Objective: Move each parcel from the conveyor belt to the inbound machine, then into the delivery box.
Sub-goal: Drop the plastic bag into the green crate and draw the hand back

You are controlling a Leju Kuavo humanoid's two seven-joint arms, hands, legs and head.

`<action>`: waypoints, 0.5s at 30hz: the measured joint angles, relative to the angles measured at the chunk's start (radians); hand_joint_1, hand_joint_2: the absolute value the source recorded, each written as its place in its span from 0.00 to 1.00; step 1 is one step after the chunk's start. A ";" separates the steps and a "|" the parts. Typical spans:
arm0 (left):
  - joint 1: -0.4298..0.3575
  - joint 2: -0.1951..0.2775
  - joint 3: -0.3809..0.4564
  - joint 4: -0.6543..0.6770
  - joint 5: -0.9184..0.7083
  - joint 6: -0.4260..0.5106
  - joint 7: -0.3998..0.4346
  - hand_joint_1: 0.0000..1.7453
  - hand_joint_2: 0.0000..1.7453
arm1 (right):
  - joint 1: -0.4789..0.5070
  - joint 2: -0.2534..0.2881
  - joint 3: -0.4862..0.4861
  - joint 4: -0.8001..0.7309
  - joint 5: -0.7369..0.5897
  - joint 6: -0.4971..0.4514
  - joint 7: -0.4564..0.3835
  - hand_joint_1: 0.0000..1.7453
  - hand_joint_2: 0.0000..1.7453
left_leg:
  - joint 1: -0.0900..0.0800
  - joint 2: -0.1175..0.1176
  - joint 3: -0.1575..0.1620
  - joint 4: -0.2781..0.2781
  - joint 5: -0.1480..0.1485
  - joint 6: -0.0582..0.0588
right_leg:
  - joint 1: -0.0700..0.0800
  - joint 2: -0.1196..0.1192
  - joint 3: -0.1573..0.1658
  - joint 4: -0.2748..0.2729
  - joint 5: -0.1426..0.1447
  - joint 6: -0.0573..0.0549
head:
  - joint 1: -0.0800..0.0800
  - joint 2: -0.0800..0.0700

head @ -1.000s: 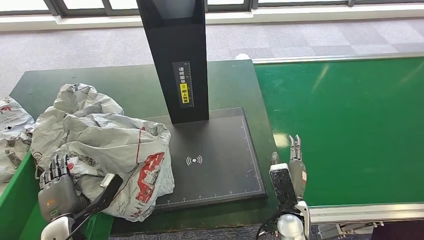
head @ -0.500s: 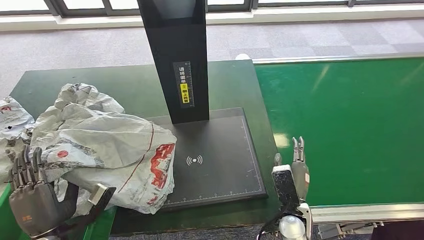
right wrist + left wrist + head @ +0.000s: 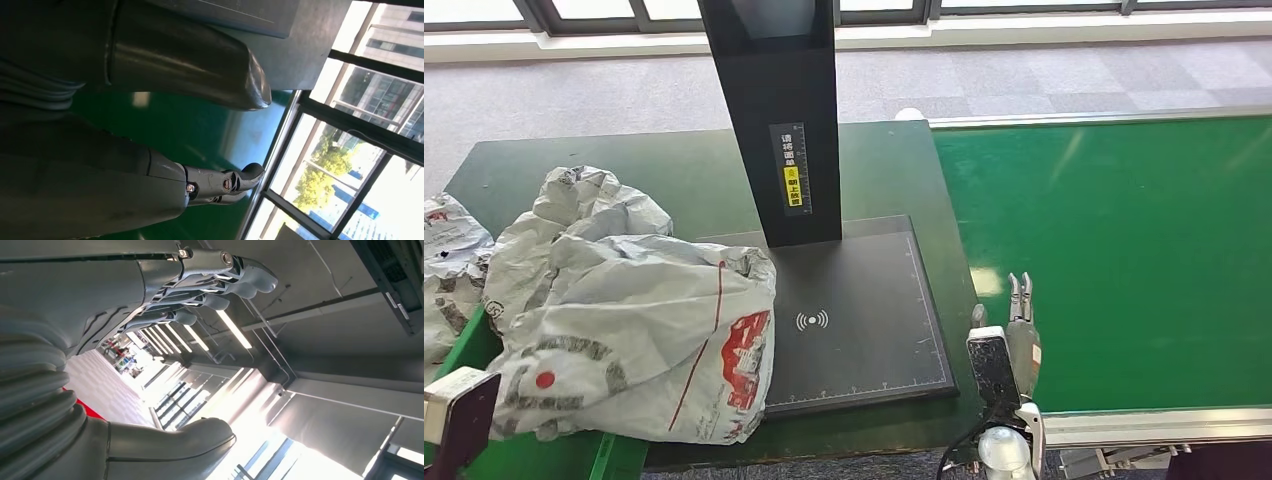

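**Parcel lying across the bench's left side, both hands holding nothing**

A large crumpled grey parcel (image 3: pixel 629 320) with red print is lying on the dark green bench (image 3: pixel 694 170), spreading over its left half. The parcel's right edge is overlapping the left edge of the inbound machine's black base plate (image 3: pixel 854 320), and its lower left part is reaching the bench's front left corner, hanging toward the green delivery box (image 3: pixel 469 345). A second grey parcel (image 3: pixel 449 270) is sitting outside that box, beside the bench's left edge. The machine's black column (image 3: pixel 774 110) is standing upright at the back edge of the plate, carrying a label with a yellow patch.

The right hand (image 3: pixel 1016 335) is hovering at the near left corner of the green conveyor belt (image 3: pixel 1124 250), just beside the bench's right edge. Its fingers (image 3: pixel 220 182) are lying straight and close together, with the thumb (image 3: pixel 200 65) standing apart from them, and nothing is sitting between them.

The left hand (image 3: pixel 150 345) is showing in its wrist view, pointing up toward ceiling lights. Its fingers (image 3: pixel 225 280) are curving slightly, lying side by side, well apart from the thumb (image 3: pixel 170 445), gripping nothing. A dark part of the left arm (image 3: pixel 454 425) is showing by the bench's front left corner.
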 joint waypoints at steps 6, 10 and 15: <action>0.000 -0.004 0.002 -0.009 -0.006 0.000 0.016 0.00 1.00 | 0.000 0.000 0.000 0.000 -0.001 0.000 0.002 0.00 0.00 | 0.000 0.000 0.000 0.000 0.000 0.000 | -0.001 0.000 0.000 0.000 0.000 0.000 | 0.000 0.000; 0.000 -0.004 0.002 -0.010 -0.008 0.000 0.017 0.00 1.00 | 0.000 0.000 0.000 0.000 -0.001 0.000 0.002 0.00 0.00 | 0.000 0.000 0.000 0.000 0.000 0.000 | -0.001 0.000 0.000 0.000 0.000 0.000 | 0.000 0.000; 0.000 -0.004 0.002 -0.010 -0.001 0.000 0.015 0.00 1.00 | 0.000 0.000 0.000 0.000 -0.001 0.000 0.003 0.00 0.00 | 0.000 0.000 0.000 0.000 0.000 0.000 | -0.001 0.000 0.000 0.000 0.000 0.000 | 0.000 0.000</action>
